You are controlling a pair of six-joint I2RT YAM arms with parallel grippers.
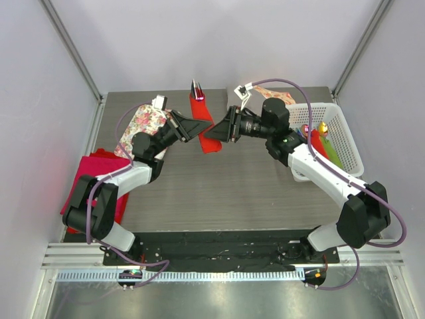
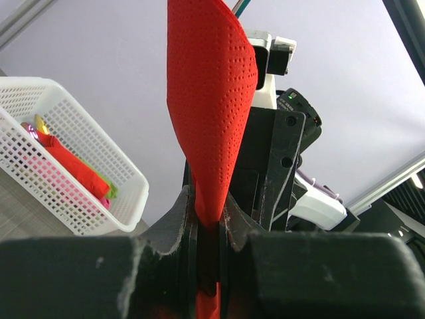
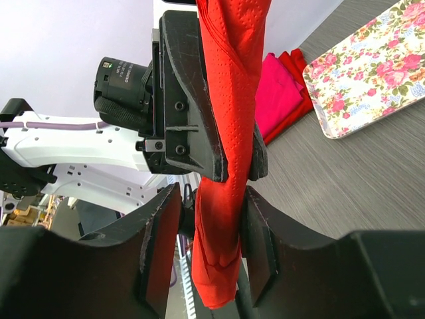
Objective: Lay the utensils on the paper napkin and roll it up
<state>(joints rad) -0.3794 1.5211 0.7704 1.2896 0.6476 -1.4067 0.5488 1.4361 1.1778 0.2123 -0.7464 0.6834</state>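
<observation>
The red paper napkin (image 1: pixel 198 106) is rolled into a narrow tube, held off the table at the middle back. Utensil ends (image 1: pixel 196 86) stick out of its far end. My left gripper (image 1: pixel 208 125) is shut on the roll; in the left wrist view the napkin (image 2: pixel 209 100) rises from between my left gripper's (image 2: pixel 209 219) closed jaws. My right gripper (image 1: pixel 206 135) meets it from the right. In the right wrist view the right gripper (image 3: pixel 209 199) straddles the roll (image 3: pixel 229 226) with a gap on one side, just below the left gripper (image 3: pixel 226 159).
A white basket (image 1: pixel 348 129) with red and green rolls stands at the right, also seen in the left wrist view (image 2: pixel 126 179). A floral tray (image 1: pixel 143 123) and a magenta cloth stack (image 1: pixel 93 173) lie at the left. Another floral piece (image 1: pixel 275 93) lies at the back.
</observation>
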